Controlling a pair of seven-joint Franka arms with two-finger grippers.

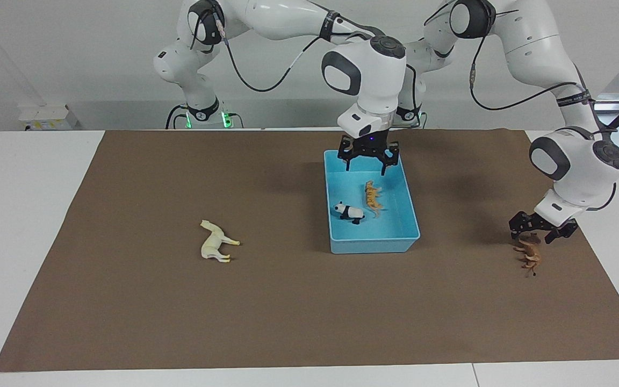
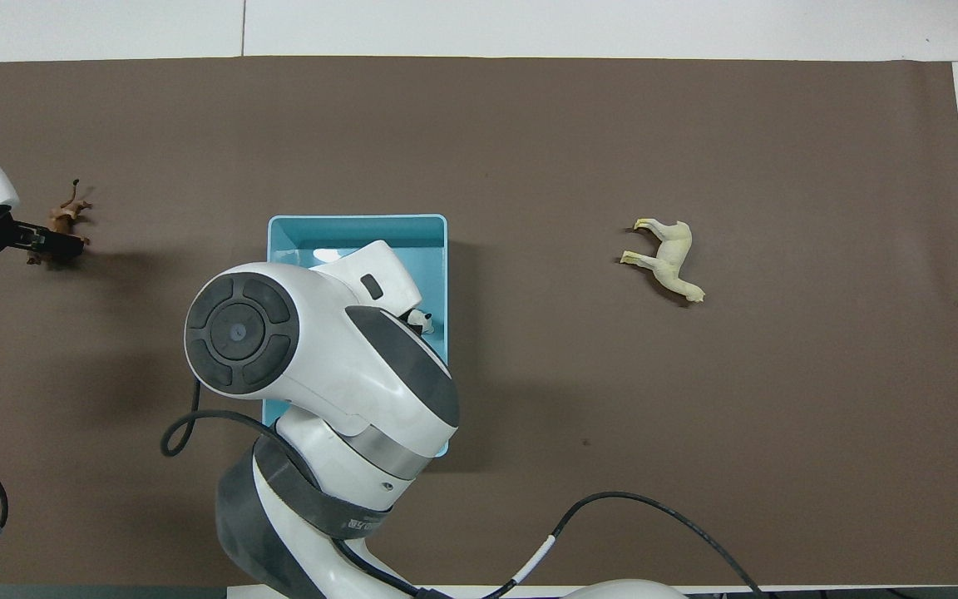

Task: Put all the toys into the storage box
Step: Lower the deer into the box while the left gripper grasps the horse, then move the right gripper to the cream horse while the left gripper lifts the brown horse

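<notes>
- The right hand (image 1: 367,163) hangs over the middle of the light blue storage box (image 1: 407,207), fingers spread wide and holding nothing.
- In the box lie the orange tiger (image 1: 372,196) and, just beside it, the panda (image 1: 348,211).
- The left hand (image 1: 538,232) is low over the brown horned animal (image 1: 528,256) at the left arm's end of the table (image 1: 288,301), fingers wide apart around its upper end.
- The cream horse (image 1: 214,242) lies on its side toward the right arm's end, well apart from the box.

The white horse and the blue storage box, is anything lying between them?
No. In the facing view only bare brown mat separates the white horse from the storage box; the overhead view agrees.
</notes>
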